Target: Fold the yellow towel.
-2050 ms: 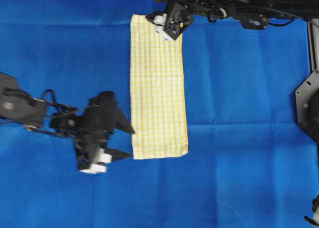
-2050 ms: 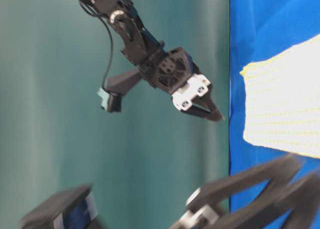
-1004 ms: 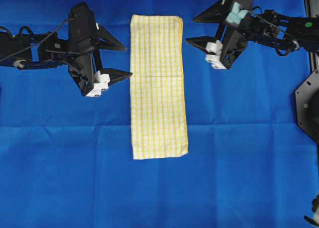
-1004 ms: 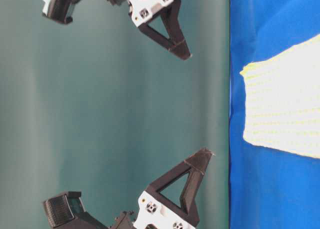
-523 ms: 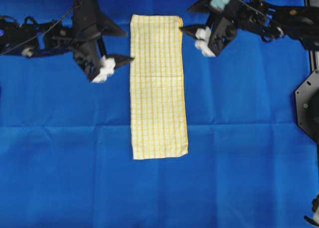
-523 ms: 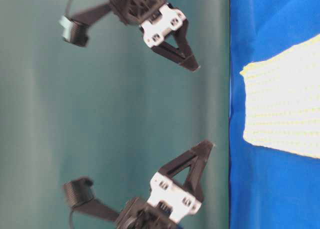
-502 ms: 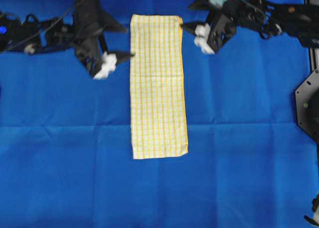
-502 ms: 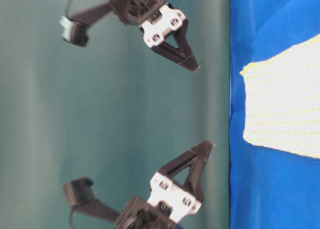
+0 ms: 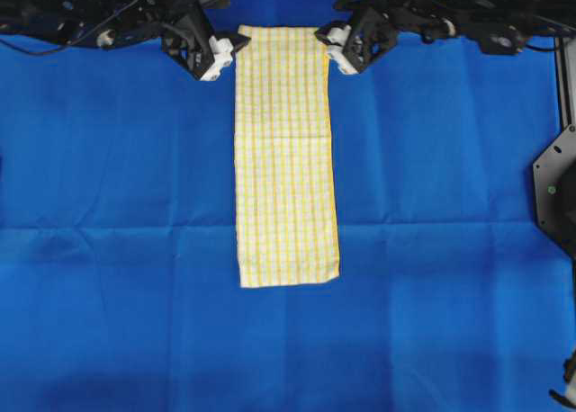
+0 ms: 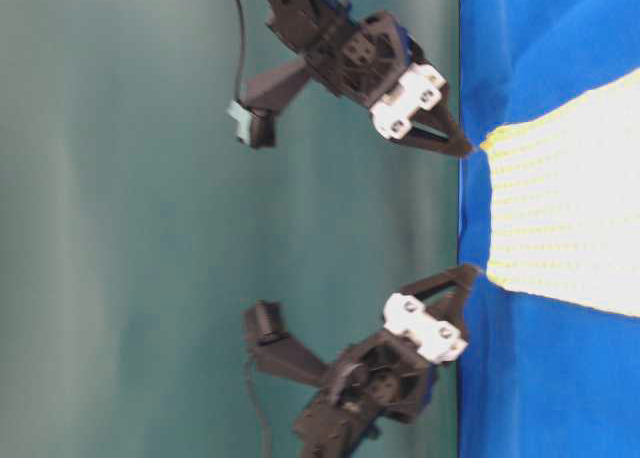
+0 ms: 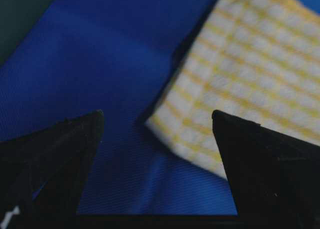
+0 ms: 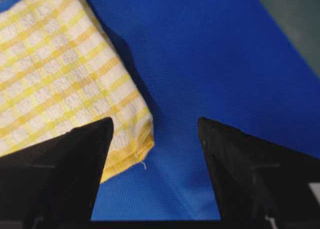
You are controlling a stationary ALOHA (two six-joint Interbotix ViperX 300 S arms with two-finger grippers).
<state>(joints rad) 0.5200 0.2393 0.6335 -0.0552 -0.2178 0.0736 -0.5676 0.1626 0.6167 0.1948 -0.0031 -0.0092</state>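
Blue cloth (image 9: 135, 205) covers the table under the folded yellow towel (image 9: 286, 160); teal backdrop behind. Left gripper (image 9: 225, 52) and right gripper (image 9: 333, 48) spread wide, empty, at the towel's far corners.

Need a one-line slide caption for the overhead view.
Both open grippers, left gripper and right gripper, flank the far corners of the flat yellow towel.

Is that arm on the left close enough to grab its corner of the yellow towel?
Probably yes. The left gripper sits right at the corner of the yellow towel with its jaws open, and the wrist view shows that corner between them with only blue cloth around it.
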